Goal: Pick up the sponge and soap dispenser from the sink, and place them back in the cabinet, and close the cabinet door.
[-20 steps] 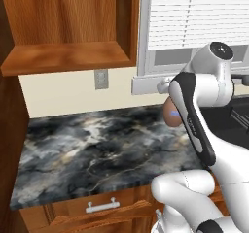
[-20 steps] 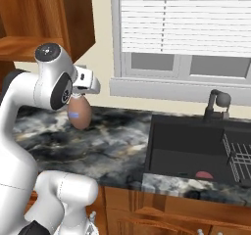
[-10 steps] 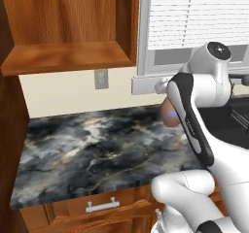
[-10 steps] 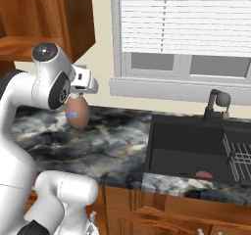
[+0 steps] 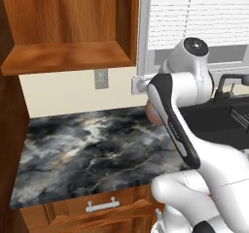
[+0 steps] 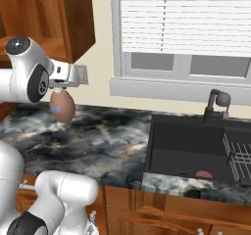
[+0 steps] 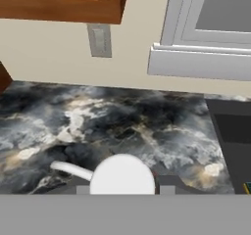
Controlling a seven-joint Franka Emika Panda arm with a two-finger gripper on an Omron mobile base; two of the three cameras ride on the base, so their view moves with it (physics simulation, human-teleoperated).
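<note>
Now the soap dispenser (image 6: 62, 107) hangs clamped under the hand (image 6: 60, 88), above counter (image 6: 103, 141).

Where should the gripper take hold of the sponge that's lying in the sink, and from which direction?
Probably straight from above. The sponge is a small flat dark green piece with a yellow edge, lying on the floor of the deep black sink, near the front wall, left of the wire rack. Pinch across its narrow width, clear of the front wall. First the gripper must put away the soap dispenser it holds.
</note>
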